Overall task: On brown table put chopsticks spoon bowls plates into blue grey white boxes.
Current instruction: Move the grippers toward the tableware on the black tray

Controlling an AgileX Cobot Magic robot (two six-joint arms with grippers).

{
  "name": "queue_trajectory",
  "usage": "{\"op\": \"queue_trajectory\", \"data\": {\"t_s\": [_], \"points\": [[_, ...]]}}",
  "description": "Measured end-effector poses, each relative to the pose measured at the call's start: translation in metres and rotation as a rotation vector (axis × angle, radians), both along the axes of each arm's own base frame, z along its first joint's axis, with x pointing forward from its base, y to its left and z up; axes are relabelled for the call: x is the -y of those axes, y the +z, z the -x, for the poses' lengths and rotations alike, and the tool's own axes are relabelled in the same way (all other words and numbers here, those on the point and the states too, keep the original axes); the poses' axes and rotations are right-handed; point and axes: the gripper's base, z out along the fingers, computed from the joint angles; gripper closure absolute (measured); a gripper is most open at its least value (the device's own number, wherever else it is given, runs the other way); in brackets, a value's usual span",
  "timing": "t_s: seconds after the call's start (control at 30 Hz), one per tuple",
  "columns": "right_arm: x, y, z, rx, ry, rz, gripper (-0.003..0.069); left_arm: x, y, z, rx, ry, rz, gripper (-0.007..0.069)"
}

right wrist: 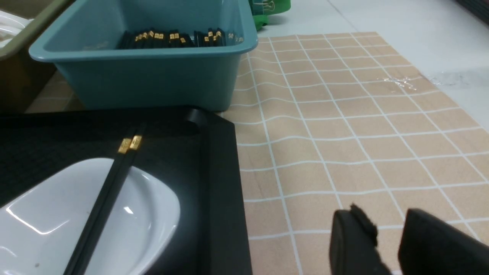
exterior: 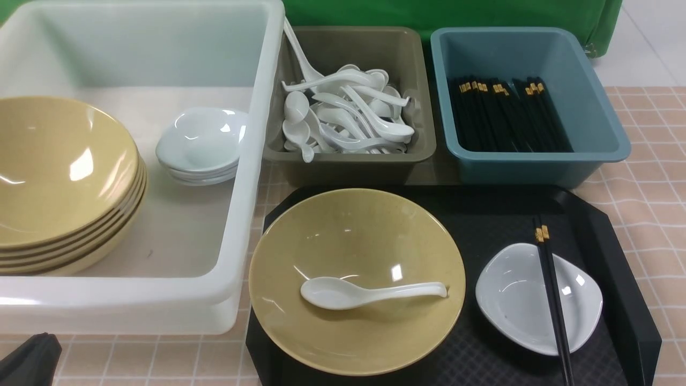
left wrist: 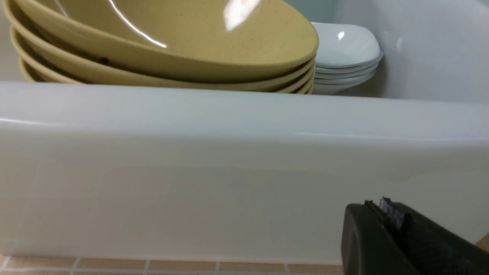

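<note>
Front looks down over all — left wrist close against white tub [left wrist: 229, 172], right wrist low beside tray [right wrist: 223, 183].

A black textured tray [exterior: 493, 214] lies nearest, with what may be green cloth [exterior: 429, 13] at the far edge.

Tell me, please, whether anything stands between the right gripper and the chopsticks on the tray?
Only the raised rim of the black tray: the right gripper hangs open over the brown table beside it, and the chopsticks lie across the plate just inside.
</note>
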Motion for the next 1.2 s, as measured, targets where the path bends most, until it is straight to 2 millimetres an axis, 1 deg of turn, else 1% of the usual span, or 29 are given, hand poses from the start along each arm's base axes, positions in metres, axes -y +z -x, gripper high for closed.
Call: {"op": "queue_trajectory", "data": {"t_s": [1.13, 1.2], "points": [[0.0000, 0.0000, 0.0000, 0.000, 0.000, -0.002, 0.0423, -0.0001, 0.0003, -0.0001, 0.003, 0.001, -0.004, 0.0620], [0.0000, 0.0000, 0.0000, 0.005, -0.007, -0.029, 0.0423, 0.0005, 0.0010, -0.0002, 0.010, 0.003, 0.039, 0.0620]]}}
